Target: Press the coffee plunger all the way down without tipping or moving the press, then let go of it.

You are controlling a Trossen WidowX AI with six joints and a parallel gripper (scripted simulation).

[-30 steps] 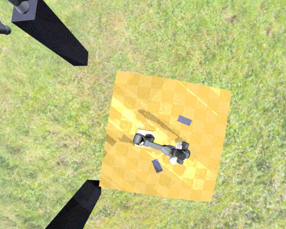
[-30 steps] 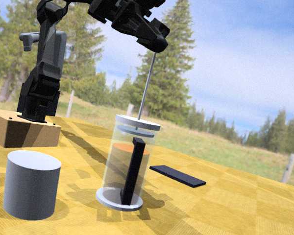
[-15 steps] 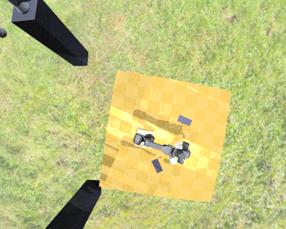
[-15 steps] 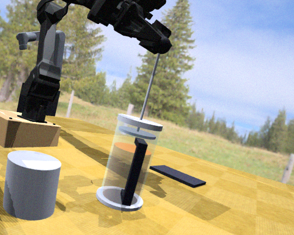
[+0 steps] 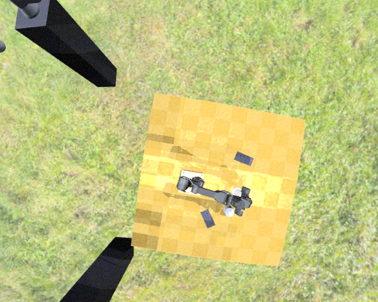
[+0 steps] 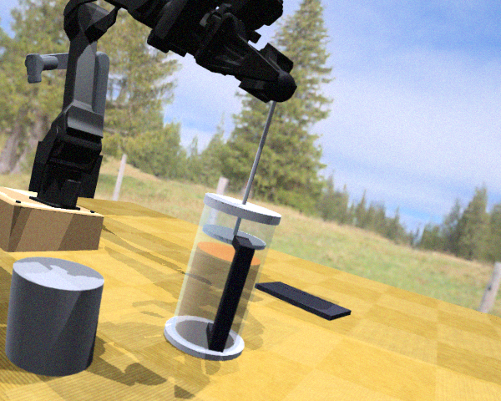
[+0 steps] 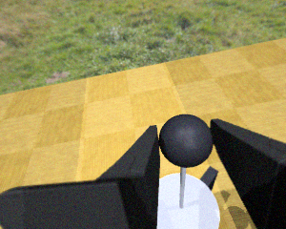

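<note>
No writing, label, brand mark or number can be read anywhere in these views (the checked yellow surface point(image 6: 371, 353), the glass coffee press point(image 6: 225, 276) and the grey cylinder point(image 6: 52, 315) all show plain, unmarked faces).

outdoor meadow | grass point(image 5: 68, 162) all round | pine trees point(image 6: 285, 142), sky | yellow checkered tabletop point(image 5: 264, 129)

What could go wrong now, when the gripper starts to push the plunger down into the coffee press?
1. The gripper is shut on the round plunger knob; a push that is not straight could make the ball slip out.
2. The rod is long and thin, mostly above the lid, so a sideways force may tip the tall press.
3. The grey cylinder stands near; a sliding press could reach it.
</note>
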